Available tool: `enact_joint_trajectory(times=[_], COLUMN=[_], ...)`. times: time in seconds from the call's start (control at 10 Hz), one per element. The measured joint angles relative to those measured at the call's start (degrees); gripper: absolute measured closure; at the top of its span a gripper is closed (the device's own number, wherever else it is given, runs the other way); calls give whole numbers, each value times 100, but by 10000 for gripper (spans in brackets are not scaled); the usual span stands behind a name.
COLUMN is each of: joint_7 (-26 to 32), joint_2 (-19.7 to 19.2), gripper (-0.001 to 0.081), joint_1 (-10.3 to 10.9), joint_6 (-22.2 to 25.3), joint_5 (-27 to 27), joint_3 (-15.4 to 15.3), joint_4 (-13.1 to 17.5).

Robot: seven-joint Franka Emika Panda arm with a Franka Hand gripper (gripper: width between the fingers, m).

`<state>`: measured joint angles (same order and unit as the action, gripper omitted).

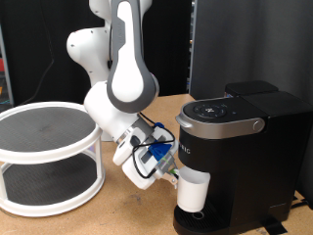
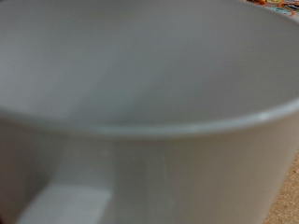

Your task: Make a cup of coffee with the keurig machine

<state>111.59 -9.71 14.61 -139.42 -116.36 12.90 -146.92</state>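
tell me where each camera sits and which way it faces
Exterior view: off the arm, level with the table, facing the keurig machine on the view's right and a white two-tier round shelf on the left; the white arm reaches down, its pincer holding the cup just above the drip base.
Wrist view: on the hand, pressed close to the cup's white wall; no fingers show.
Shared: the cup.

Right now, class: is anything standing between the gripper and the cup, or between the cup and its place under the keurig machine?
Nothing visible does. The cup is just above the keurig machine drip base under the spout, and the gripper holds it from the exterior view's left. The wrist view is filled by the cup wall.
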Motion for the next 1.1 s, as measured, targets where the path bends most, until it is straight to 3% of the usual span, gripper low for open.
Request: enact_joint_trajectory(times=[0.9, 1.1], joint_7=[488, 489], joint_2=[-547, -574], gripper=[744, 508], joint_1=[8, 8], joint_6=[20, 42], joint_5=[-574, -576], joint_3=[-233, -244], joint_4=[182, 193])
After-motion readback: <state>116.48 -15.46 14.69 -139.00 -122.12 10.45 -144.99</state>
